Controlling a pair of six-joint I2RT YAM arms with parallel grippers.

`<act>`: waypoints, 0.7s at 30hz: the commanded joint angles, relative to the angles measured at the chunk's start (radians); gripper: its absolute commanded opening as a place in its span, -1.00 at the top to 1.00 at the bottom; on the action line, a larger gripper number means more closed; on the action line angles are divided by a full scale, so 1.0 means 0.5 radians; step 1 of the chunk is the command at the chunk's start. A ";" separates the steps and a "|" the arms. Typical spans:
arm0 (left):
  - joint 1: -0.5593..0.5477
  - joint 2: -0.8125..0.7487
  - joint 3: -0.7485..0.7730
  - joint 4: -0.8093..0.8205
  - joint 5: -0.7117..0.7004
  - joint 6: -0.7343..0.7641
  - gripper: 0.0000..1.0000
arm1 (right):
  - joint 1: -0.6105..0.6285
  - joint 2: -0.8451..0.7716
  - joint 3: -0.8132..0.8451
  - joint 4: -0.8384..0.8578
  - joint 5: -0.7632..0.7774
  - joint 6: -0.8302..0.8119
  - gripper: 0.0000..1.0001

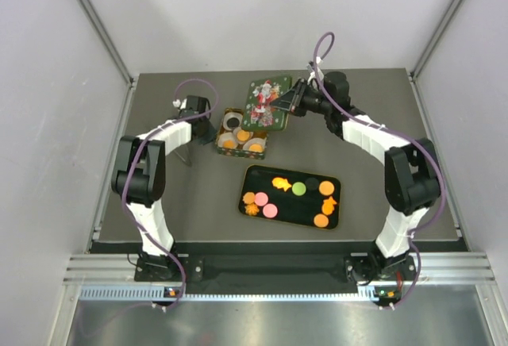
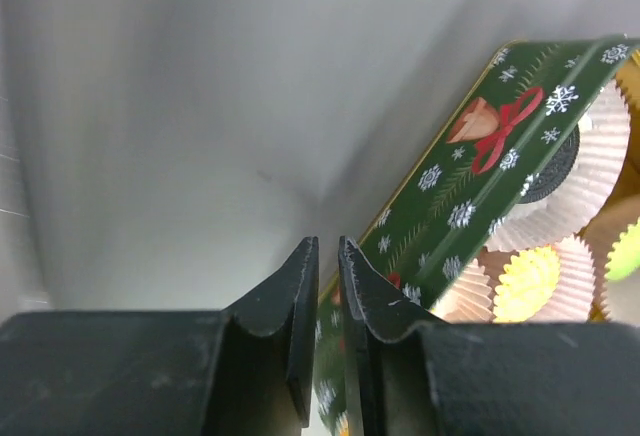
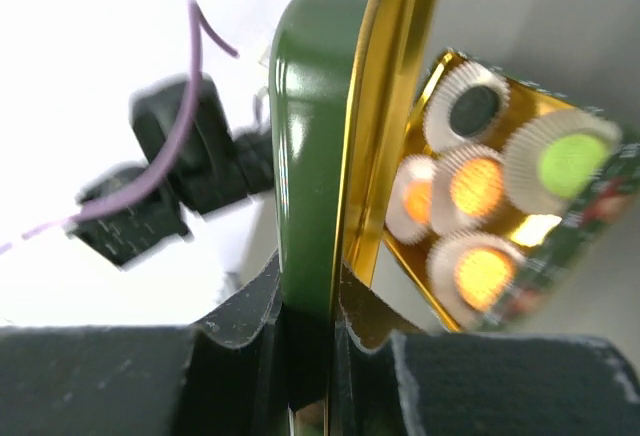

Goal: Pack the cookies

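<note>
Cookies [image 1: 270,210] are split: most sit on the black tray [image 1: 298,207] near the arms, a few in paper cups [image 2: 590,181] inside the tin [image 2: 470,196] behind it. The tin looks full. Right gripper [image 3: 308,291] pinches the lid [image 1: 266,101] by its rim, tilted just past the tin. Best to hold the lid clear of the opening and grip it firmly. Left gripper [image 2: 327,261] has its fingers pressed together on nothing visible, just left of the tin wall. Both arms reach forward, elbows bent, wrists turned inward.

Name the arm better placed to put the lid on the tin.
Right. The right tool is clamped on the green Santa-picture tin lid, right beside the open square green tin. The left tool is shut at that tin's left side, without the lid.
</note>
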 commanded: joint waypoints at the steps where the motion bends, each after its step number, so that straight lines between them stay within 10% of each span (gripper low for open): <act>1: -0.125 -0.072 -0.110 0.217 0.073 -0.153 0.62 | -0.091 0.064 -0.054 0.717 -0.227 0.420 1.00; 21: -0.015 -0.370 -0.224 0.193 0.073 -0.132 0.26 | -0.155 0.607 -0.085 1.381 -0.586 0.912 1.00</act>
